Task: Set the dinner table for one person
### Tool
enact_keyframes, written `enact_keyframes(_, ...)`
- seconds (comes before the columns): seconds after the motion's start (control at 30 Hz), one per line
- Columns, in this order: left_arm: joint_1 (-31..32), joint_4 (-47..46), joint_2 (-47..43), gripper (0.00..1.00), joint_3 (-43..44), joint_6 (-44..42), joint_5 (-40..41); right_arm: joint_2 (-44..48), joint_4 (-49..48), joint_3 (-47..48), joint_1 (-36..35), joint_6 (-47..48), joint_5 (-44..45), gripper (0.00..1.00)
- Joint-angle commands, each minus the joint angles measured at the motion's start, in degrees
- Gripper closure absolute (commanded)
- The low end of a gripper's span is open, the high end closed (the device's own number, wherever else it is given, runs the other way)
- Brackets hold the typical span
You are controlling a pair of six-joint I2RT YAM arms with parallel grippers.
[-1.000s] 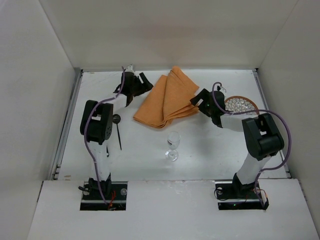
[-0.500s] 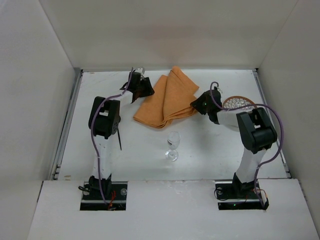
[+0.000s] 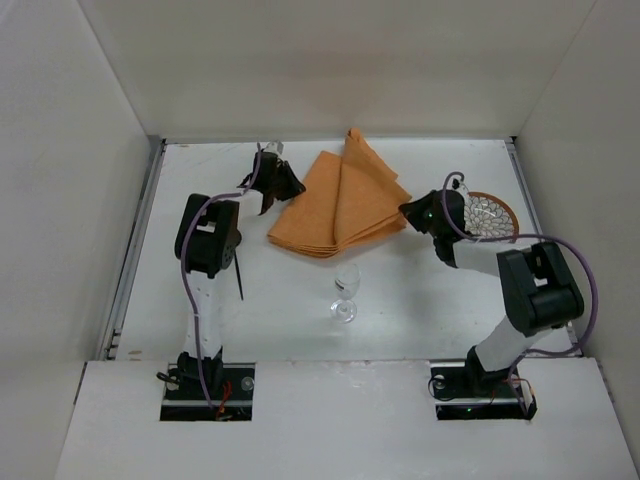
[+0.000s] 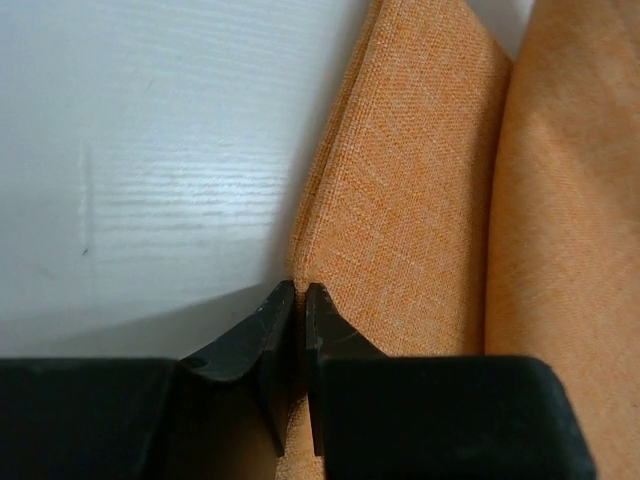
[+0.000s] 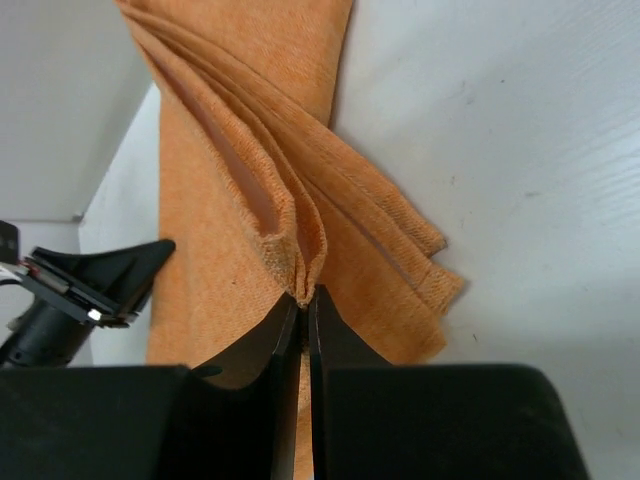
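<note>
An orange folded cloth mat (image 3: 338,203) lies at the back middle of the white dinner table (image 3: 300,290). My left gripper (image 3: 291,189) is shut on the mat's left edge (image 4: 400,240); the jaws pinch the fabric at its fold. My right gripper (image 3: 405,211) is shut on the mat's right corner, where the layers (image 5: 290,240) bunch up between the jaws. In the right wrist view my left gripper (image 5: 165,248) shows beyond the cloth. A clear wine glass (image 3: 346,292) stands in front of the mat.
A plate with a brown rim (image 3: 487,212) lies at the right, behind my right arm. A dark spoon (image 3: 237,262) lies beside my left arm. Metal rails (image 3: 133,250) run along the table edges, and white walls enclose the table.
Both grippers closed on the orange mat. The left gripper moved down onto its left edge. The right gripper pulled its corner to the right, and the mat shifted and spread slightly.
</note>
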State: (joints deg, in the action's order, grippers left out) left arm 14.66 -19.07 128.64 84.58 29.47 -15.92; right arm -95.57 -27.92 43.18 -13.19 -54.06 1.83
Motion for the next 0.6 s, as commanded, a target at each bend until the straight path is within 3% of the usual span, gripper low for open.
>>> enact_keyframes(0.0,-2.83,-0.52,-6.81,0.96,-3.88,2.25,6.51,6.52,-3.11,-3.44,0.93,1.42,5.55,0.93)
enact_keyframes(0.33,-7.58,-6.51,-17.72,0.96,-14.96,6.74,18.46,16.46,1.81,-12.32,0.67,1.42,10.92,0.93)
enact_keyframes(0.57,-7.93,-6.86,-16.5,0.96,-12.87,6.65,19.44,18.85,3.67,-15.4,0.06,2.12,12.59,0.89)
